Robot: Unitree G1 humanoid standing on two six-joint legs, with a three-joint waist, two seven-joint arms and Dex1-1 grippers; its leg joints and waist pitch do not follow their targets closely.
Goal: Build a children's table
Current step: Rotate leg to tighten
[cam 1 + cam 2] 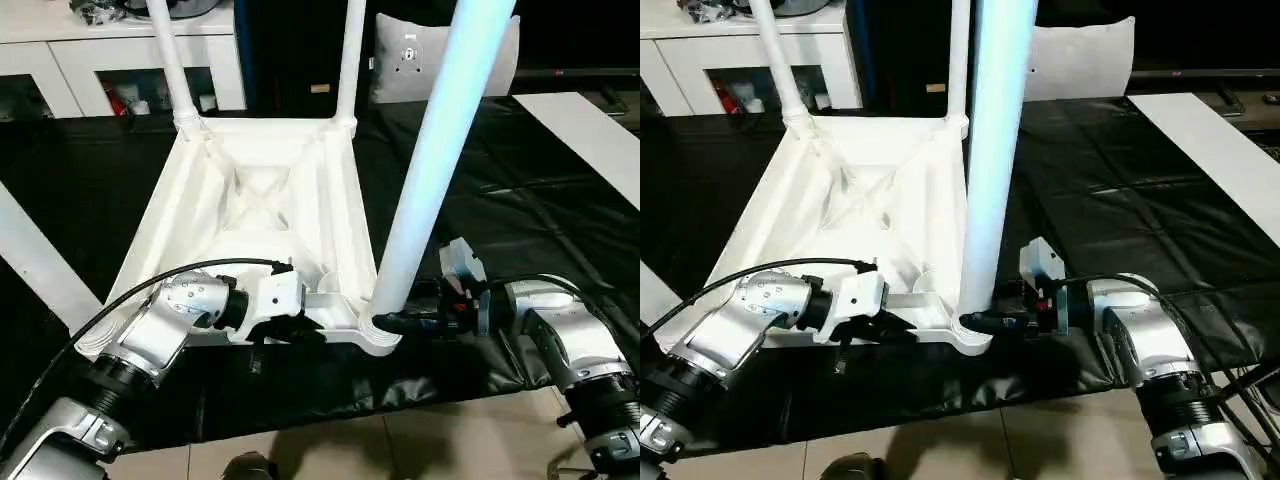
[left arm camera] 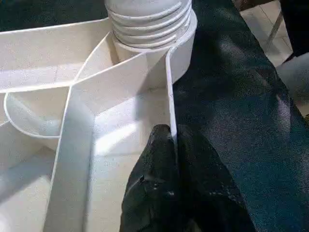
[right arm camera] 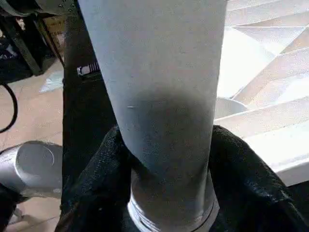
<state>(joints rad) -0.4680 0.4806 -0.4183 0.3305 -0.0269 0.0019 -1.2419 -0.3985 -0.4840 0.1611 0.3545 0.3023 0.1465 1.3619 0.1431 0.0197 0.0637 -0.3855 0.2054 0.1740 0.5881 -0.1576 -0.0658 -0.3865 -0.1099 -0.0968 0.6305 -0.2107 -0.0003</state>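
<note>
Table top lies upside down on the black mat, two far legs standing in their sockets. Left gripper is pinched shut on the top's near rim. Just right, the near leg stands in its corner socket, right gripper clamped round its base.

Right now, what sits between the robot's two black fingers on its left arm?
The thin side wall of the white table top: in the left wrist view the left gripper pinches that rim, below the threaded leg.
</note>
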